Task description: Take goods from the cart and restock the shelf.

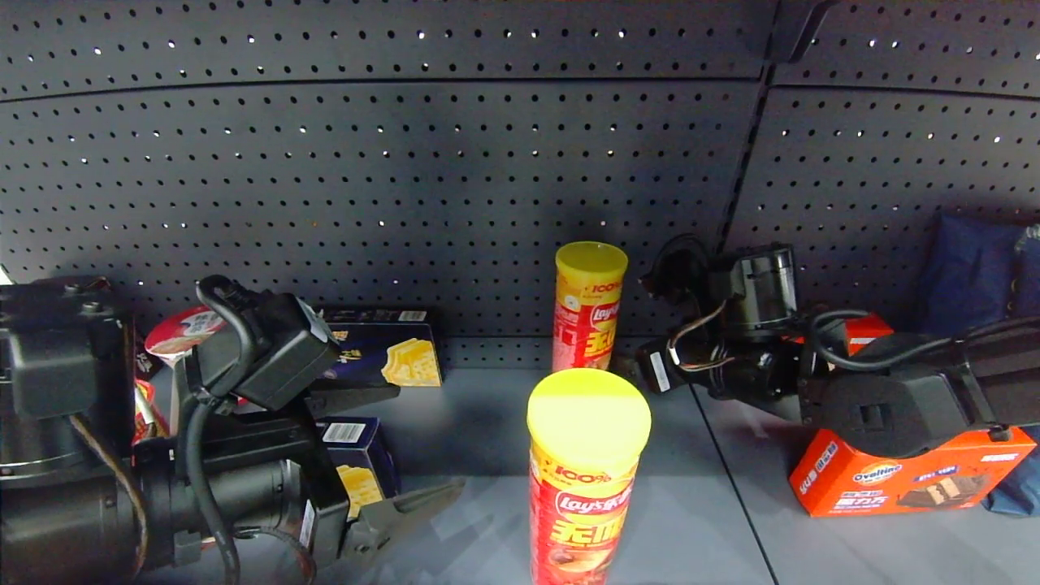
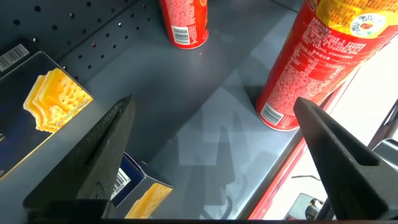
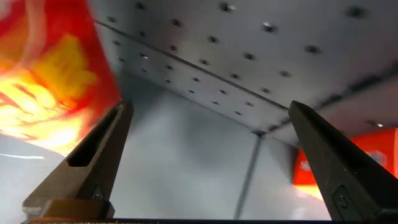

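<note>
Two red chip cans with yellow lids stand upright on the grey shelf (image 1: pixel 487 422): a back can (image 1: pixel 591 305) (image 2: pixel 185 22) near the pegboard and a front can (image 1: pixel 588 479) (image 2: pixel 311 62) near the shelf's edge. My left gripper (image 1: pixel 431 439) (image 2: pixel 211 143) is open and empty, low over the shelf, left of the front can. My right gripper (image 1: pixel 650 370) (image 3: pixel 205 162) is open just right of the back can (image 3: pixel 50 81), which looms close beside one finger. Nothing is held.
Dark blue biscuit boxes (image 1: pixel 390 345) (image 2: pixel 43 112) lie behind and under my left arm, and a cup-noodle bowl (image 1: pixel 183 329) sits at far left. An orange box (image 1: pixel 910 471) and dark blue bags (image 1: pixel 975 268) fill the right side. The pegboard wall (image 1: pixel 406 203) closes the back.
</note>
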Robot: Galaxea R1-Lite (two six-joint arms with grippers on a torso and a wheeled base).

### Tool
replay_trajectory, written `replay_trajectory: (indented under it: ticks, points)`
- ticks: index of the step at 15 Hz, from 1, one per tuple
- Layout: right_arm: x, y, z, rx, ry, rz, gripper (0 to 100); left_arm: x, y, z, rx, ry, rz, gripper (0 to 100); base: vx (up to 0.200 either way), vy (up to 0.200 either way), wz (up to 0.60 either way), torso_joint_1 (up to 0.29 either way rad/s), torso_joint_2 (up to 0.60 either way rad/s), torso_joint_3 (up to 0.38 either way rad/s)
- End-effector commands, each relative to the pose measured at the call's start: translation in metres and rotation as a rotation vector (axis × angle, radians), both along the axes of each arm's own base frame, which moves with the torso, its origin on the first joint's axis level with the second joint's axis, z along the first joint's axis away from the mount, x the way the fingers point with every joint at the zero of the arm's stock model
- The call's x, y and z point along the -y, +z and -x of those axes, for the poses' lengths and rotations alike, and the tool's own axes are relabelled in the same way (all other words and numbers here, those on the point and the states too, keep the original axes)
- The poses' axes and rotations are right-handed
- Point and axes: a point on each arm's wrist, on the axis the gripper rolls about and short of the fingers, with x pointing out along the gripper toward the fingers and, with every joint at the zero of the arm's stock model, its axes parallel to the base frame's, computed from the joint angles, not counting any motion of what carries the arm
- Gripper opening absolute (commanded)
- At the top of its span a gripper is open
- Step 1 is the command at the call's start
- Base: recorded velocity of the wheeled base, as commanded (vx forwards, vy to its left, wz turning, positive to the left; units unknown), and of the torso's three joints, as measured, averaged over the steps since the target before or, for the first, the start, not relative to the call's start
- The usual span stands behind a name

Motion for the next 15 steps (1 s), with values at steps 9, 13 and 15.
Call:
replay_trajectory:
  ticks: [9,13,15]
  points:
    - [-0.016,-0.008,0.006,-0.017,0.049,0.009,100,-0.001,-0.001,0.001,-0.002,0.0,-0.002,100,0.0,0.0,0.0,0.0,0.0,0.0]
    - [-0.016,-0.007,0.007,-0.018,0.048,0.008,100,-0.001,-0.002,0.001,-0.006,0.002,-0.005,100,0.0,0.0,0.0,0.0,0.0,0.0]
    - [-0.017,-0.009,0.007,-0.02,0.051,0.009,100,-0.001,-0.001,0.001,-0.004,0.0,-0.002,100,0.0,0.0,0.0,0.0,0.0,0.0]
